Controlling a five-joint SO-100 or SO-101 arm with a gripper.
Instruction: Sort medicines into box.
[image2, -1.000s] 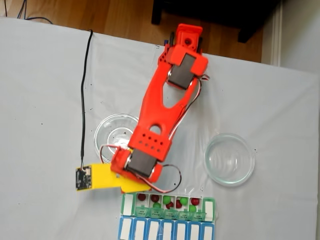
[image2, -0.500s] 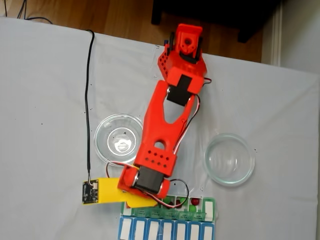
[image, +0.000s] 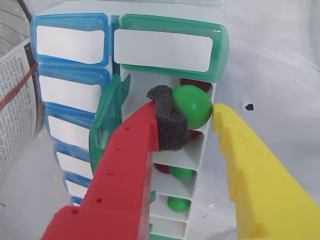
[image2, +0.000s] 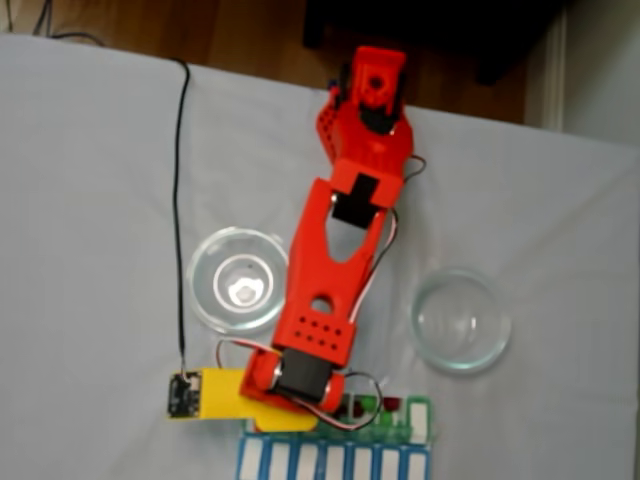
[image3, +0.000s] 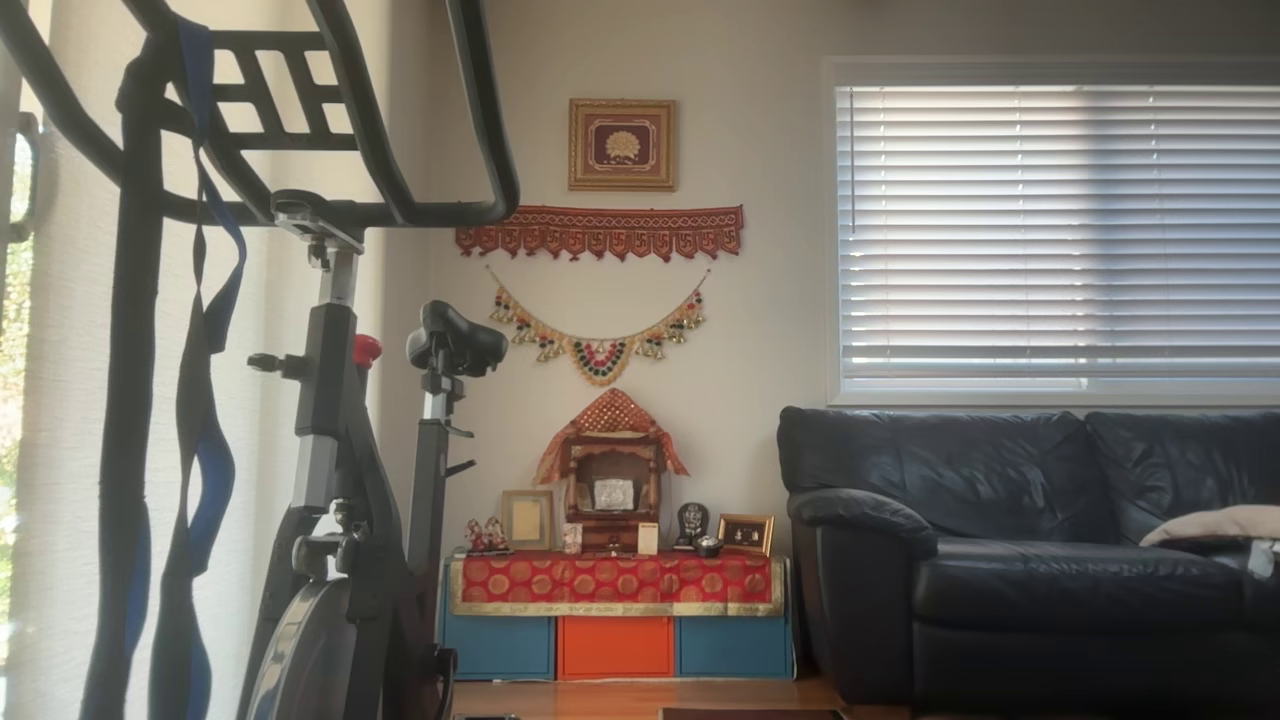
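In the wrist view my gripper (image: 191, 107) holds a bright green medicine ball (image: 196, 107) between the dark foam pad on the red finger (image: 167, 125) and the tip of the yellow finger (image: 225, 122). The ball hangs over an open compartment of the box (image: 160, 50), whose green lid stands up at the left. Other compartments hold green balls (image: 181, 173) and dark red balls (image: 194, 83). In the fixed view the red arm (image2: 330, 290) reaches down over the box (image2: 330, 463) and covers most of its green row.
Two round clear glass dishes stand on the white table in the fixed view, one left of the arm (image2: 222, 285) and one right of it (image2: 461, 320). A black cable (image2: 178, 200) runs to the wrist camera board (image2: 184, 394).
In the fixed view the arm has stretched further toward the box at the bottom edge. It now covers more of the green compartments and uncovers the left dish.
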